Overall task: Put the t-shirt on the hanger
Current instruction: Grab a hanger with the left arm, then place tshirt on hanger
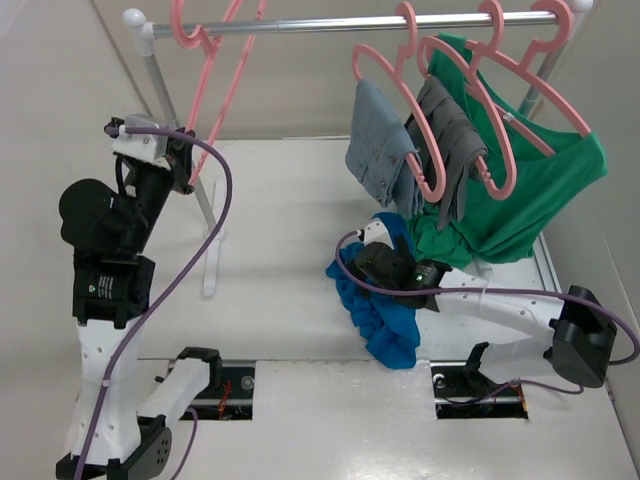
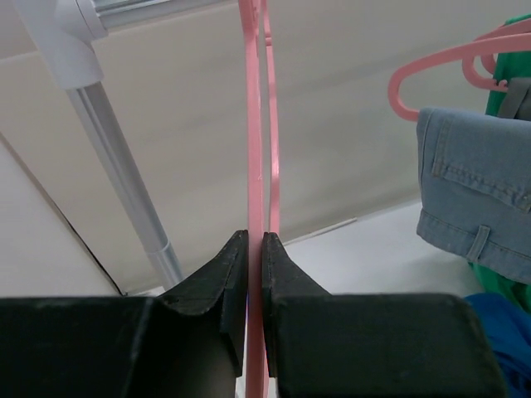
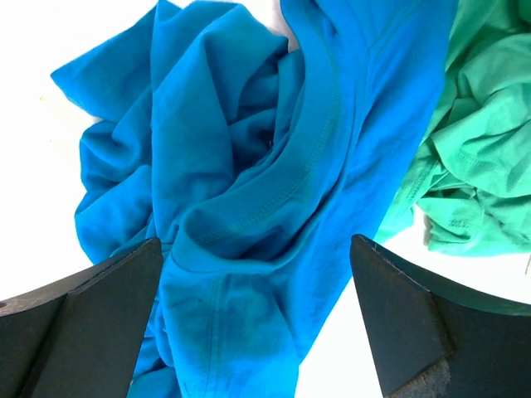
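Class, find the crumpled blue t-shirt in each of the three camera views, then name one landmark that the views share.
Top external: the blue t-shirt lies heaped right of centre.
Left wrist: blue t-shirt, only a scrap in the bottom right corner.
Right wrist: blue t-shirt fills the middle of the picture.
Shared landmark: the green shirt, right beside it in every view.

L arm raised at left; L hand [image 1: 186, 168] up at lower end of the hanger [image 1: 206, 105], closed on it. Hanger's hook is over the rail [image 1: 330, 22]. Blue t-shirt [image 1: 385, 320] lies crumpled on table [image 1: 280, 220], mid-right. R hand [image 1: 372, 258] is low over its upper edge; contact unclear. Behind it, green shirt [image 1: 540, 190] & 2 grey garments [image 1: 378, 140] hang on the same rail.
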`<act>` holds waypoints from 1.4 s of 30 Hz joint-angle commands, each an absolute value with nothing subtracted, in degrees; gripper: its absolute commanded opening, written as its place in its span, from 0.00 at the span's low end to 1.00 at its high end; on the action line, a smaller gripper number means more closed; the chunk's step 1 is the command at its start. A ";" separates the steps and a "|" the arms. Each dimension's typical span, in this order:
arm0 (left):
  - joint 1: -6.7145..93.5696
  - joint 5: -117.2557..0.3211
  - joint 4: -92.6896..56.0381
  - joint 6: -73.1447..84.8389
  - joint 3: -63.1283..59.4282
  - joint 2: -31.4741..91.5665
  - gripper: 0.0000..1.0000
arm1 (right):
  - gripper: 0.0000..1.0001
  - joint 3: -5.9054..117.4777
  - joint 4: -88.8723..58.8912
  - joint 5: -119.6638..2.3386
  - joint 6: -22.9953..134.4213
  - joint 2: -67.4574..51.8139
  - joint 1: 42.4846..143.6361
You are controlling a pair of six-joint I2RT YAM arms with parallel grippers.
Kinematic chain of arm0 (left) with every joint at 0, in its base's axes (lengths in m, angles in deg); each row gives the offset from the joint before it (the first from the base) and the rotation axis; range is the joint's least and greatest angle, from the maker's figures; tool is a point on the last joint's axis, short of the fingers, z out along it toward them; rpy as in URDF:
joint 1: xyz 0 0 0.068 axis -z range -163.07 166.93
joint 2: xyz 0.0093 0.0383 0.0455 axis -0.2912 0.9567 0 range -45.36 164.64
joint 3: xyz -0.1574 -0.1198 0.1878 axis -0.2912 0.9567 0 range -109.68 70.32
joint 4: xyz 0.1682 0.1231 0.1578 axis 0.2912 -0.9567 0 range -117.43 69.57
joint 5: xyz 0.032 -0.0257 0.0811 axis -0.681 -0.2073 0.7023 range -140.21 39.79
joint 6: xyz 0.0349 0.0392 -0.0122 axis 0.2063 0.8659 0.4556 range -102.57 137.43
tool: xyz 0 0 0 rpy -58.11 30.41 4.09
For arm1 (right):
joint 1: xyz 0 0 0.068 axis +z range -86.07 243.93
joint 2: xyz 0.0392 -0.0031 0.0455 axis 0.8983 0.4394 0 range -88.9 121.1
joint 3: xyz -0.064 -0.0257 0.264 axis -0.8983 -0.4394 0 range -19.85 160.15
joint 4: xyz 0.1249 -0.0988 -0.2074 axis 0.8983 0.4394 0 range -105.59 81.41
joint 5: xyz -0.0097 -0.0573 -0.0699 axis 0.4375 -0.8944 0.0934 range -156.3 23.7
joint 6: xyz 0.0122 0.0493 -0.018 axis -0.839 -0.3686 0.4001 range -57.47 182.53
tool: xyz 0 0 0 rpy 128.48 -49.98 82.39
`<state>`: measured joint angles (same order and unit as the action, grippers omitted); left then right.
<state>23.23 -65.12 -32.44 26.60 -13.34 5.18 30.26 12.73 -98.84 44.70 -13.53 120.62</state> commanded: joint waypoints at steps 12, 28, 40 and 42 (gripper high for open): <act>23.34 -65.41 -32.64 35.09 7.82 -18.01 0.00 | 0.99 38.33 7.89 -94.69 53.83 -19.99 123.70; 23.34 -64.08 -39.32 52.76 21.63 -22.33 0.00 | 0.99 71.36 -6.44 -81.16 41.27 -1.12 126.86; 23.34 -66.46 -40.56 53.90 20.57 -19.61 0.00 | 0.92 90.17 -8.73 -81.94 26.40 17.61 128.71; 23.34 -67.07 -40.56 53.90 20.57 -18.99 0.00 | 0.92 91.68 -8.73 -81.95 25.79 18.93 128.71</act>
